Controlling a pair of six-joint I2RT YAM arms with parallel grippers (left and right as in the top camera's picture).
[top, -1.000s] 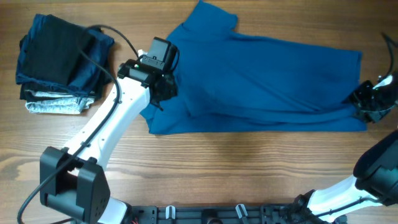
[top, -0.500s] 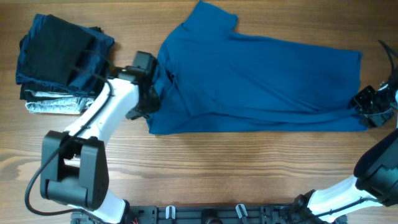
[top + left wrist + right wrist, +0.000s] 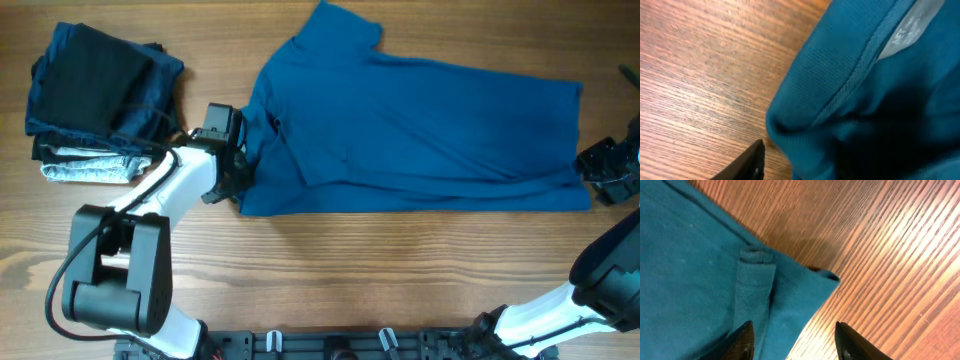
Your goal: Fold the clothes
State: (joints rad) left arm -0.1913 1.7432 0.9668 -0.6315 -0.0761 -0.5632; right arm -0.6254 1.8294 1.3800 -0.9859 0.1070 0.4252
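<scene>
Plainly spread at right gripper (image 3: 794, 330), flanking polo shirt (image 3: 420, 130) corner, gripping nothing; at left gripper (image 3: 230, 172), cannot tell

Polo shirt (image 3: 420, 130) lies flat across table (image 3: 400, 260), centre to right: collar end left, hem right. Stack of folded garments (image 3: 95, 100) sits far left, apart from shirt. Left gripper (image 3: 238, 172) is btwn stack & shirt, just beside shirt's left edge. Right gripper (image 3: 603, 172) is just off shirt's right edge, by hem corner nearest robot base. In wrist view that corner lies ahead of its 2 fingers (image 3: 742, 337).
</scene>
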